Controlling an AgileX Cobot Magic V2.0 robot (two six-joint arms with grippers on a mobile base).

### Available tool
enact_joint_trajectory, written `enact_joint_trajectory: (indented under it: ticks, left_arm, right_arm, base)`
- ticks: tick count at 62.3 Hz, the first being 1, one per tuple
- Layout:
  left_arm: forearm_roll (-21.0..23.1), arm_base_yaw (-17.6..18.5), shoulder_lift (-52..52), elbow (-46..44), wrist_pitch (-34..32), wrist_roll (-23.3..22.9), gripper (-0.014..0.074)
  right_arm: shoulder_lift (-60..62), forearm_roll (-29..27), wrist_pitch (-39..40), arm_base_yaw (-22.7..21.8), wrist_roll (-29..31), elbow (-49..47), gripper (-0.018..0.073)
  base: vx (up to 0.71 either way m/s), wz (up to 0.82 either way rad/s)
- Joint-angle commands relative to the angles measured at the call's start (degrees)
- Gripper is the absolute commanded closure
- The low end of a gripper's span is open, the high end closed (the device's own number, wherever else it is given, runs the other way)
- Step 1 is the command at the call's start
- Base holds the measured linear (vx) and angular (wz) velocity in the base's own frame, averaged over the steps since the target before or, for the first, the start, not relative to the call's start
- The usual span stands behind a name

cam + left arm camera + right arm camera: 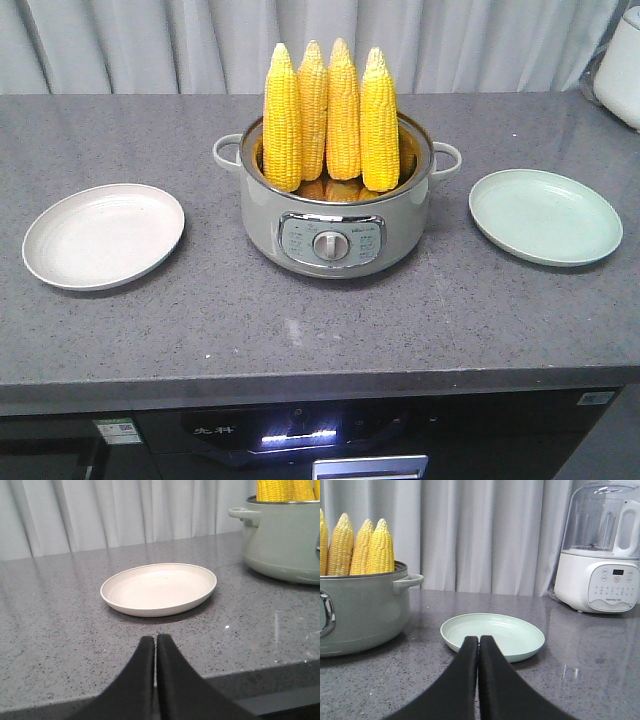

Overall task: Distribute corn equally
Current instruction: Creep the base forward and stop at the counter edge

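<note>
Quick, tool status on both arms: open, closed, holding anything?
The left tool is closed and holds nothing, well short of the cream plate.
The right tool is closed and holds nothing, well short of the green plate.

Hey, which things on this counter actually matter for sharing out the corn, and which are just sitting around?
For the job:
- four corn cobs, standing upright in the electric pot
- beige plate, empty
- green plate, empty

Just lying about:
- white blender beyond the green plate
- grey curtain behind the counter
</note>
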State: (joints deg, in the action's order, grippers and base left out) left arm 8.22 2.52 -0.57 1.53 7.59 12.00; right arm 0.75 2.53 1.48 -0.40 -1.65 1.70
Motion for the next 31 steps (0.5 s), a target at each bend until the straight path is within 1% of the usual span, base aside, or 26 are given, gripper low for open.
enact_joint_trajectory:
  ticks: [1,31]
  left_arm:
    - [0.18,-0.03,-0.95,0.19,-3.85,-0.56,0.0603]
    - [0.18,-0.03,-0.95,0.19,-3.85,-0.56,0.0603]
  right_arm:
    - [0.18,0.39,4.59,-0.26,0.26,0.56,0.0564]
    - [0.18,0.39,4.59,-0.26,0.26,0.56,0.0564]
  base:
    - [0.03,0.00]
    - [0.03,0.00]
